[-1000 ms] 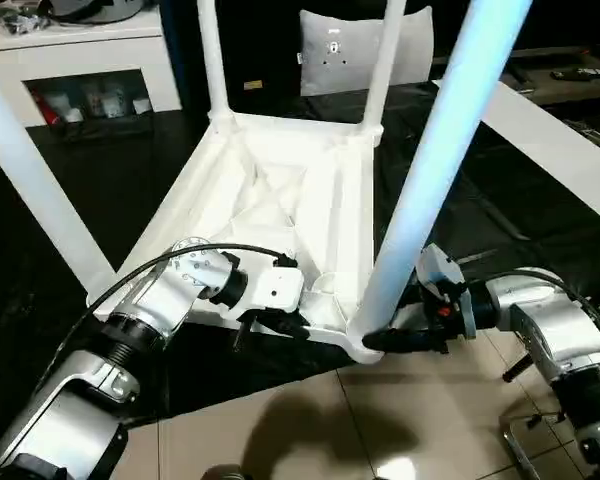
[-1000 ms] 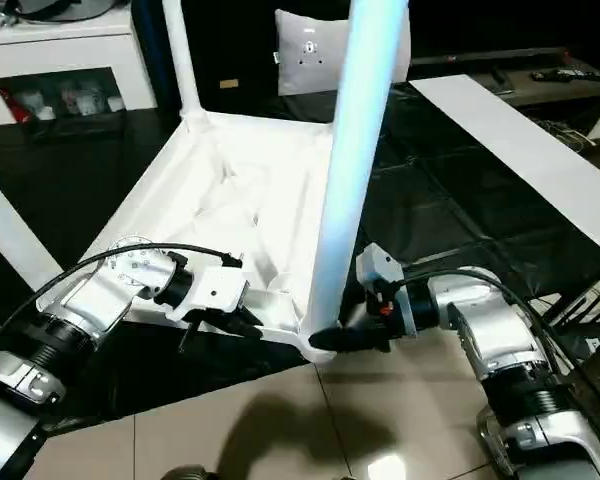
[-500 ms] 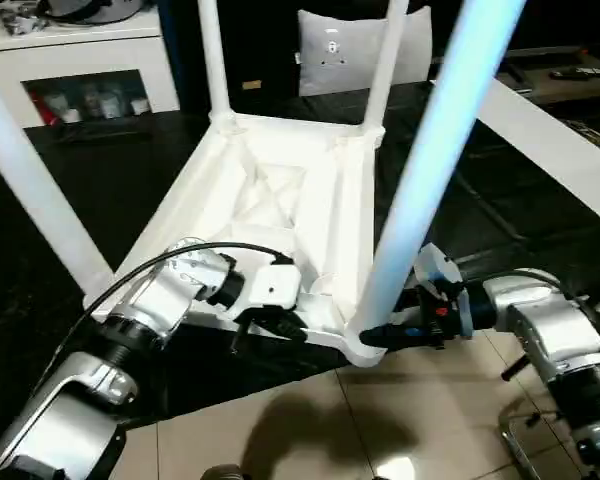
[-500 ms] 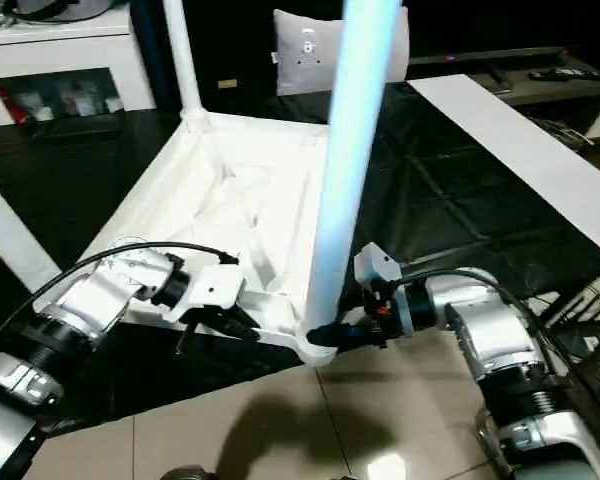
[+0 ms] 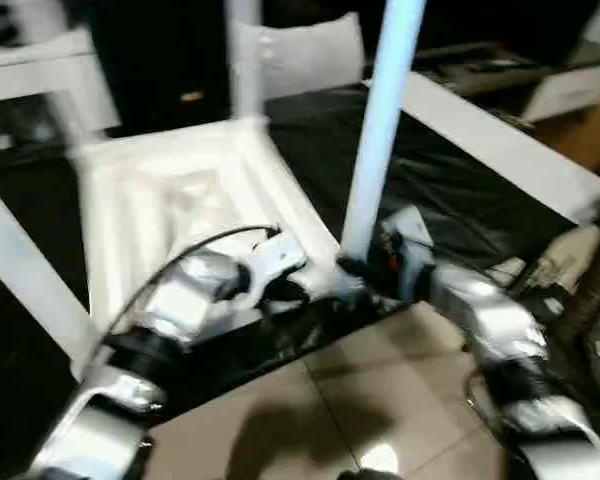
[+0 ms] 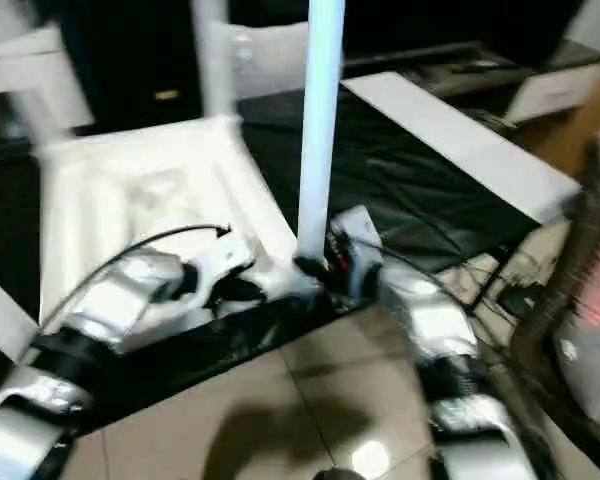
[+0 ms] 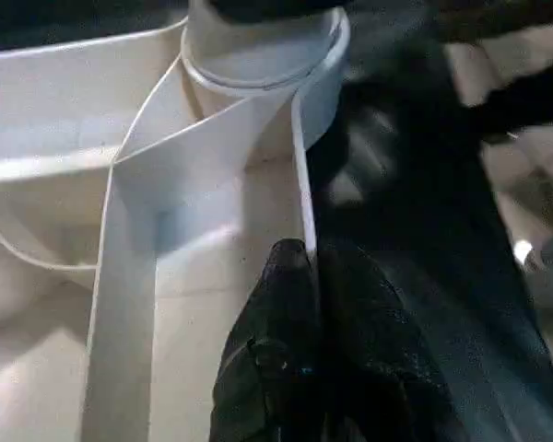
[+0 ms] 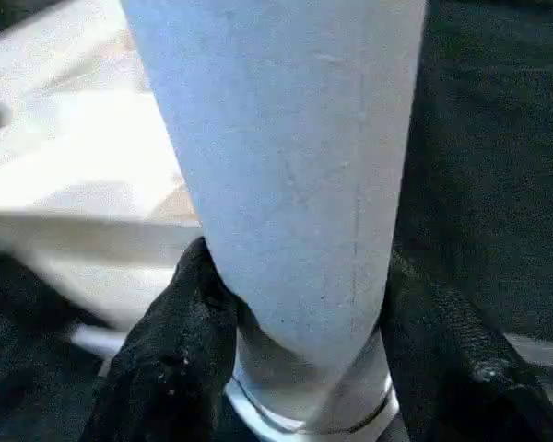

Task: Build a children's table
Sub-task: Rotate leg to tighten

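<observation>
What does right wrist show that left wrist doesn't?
Right wrist: the right gripper with its jaws on either side of the near leg, just above the socket. Left wrist: the left gripper, jaws pinched on the thin edge wall of the tabletop underside. Both: the corner socket and white tabletop.

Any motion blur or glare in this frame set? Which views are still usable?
Both eye views: smeared by motion, so the table top and forearms have soft edges; a glare spot sits on the floor tiles. Left wrist view: sharp near the left gripper pinching the top's rim, blurred beyond the corner socket. Right wrist view: sharp, the leg between the right gripper fingers.
</observation>
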